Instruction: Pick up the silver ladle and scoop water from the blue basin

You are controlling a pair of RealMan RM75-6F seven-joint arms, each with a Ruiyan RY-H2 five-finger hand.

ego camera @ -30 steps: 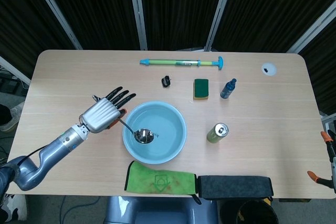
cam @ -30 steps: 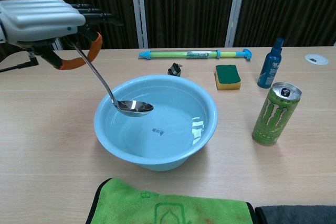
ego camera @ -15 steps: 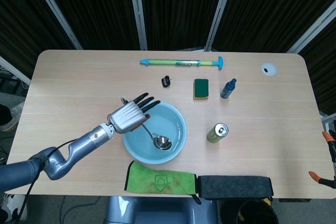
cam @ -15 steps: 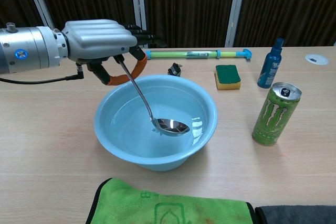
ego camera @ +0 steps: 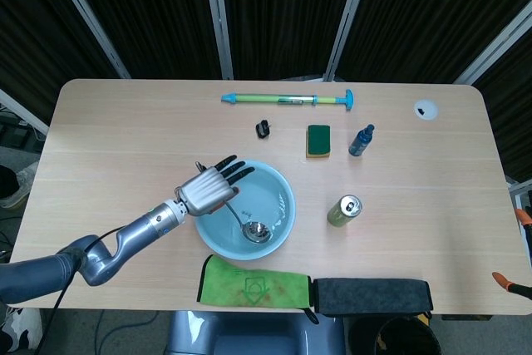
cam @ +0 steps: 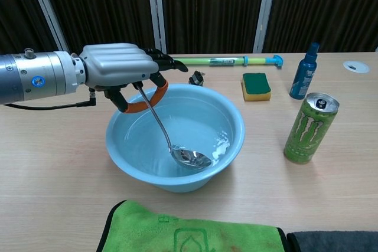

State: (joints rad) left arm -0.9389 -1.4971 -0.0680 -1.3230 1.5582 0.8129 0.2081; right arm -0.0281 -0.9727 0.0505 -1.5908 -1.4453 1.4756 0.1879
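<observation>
Chest view: left hand (cam: pixel 115 72) sits over the left rim of the blue basin (cam: pixel 233 140), fingers (cam: pixel 165 62) stretched out toward the far side, thumb tucked under. It grasps the silver ladle (cam: pixel 190 157) by the handle's top, pinched below the palm. Handle slants down and away from the fingers to the right; bowl of the ladle lies low in the basin, at or in the water near the front wall. Can't tell how deep it's dipped.

Head view: same left hand (ego camera: pixel 205 188) at the basin's (ego camera: pixel 281 228) left edge, dark fingertips (ego camera: pixel 236 170) reaching over the rim w/ the ladle bowl (ego camera: pixel 254 229) below and right of them, toward the basin's near side. Right hand's fingers seen at the right edge.

Beyond the fingertips: small black clip (cam: pixel 196 78) just past the basin's far rim, then a long green-and-blue tube (cam: pixel 236 61) lying crosswise near the table's far edge. Right of the fingers, across the basin: green-yellow sponge (cam: pixel 256 85), blue spray bottle (cam: pixel 303 72) upright, green drink can (cam: pixel 309 127) upright, well apart from the basin. Small white disc (cam: pixel 356 66) at far right. Nearer than the hand, at the table's front edge: green cloth (cam: pixel 195 229), w/ a dark cloth (ego camera: pixel 370 295) beside it on the right.
</observation>
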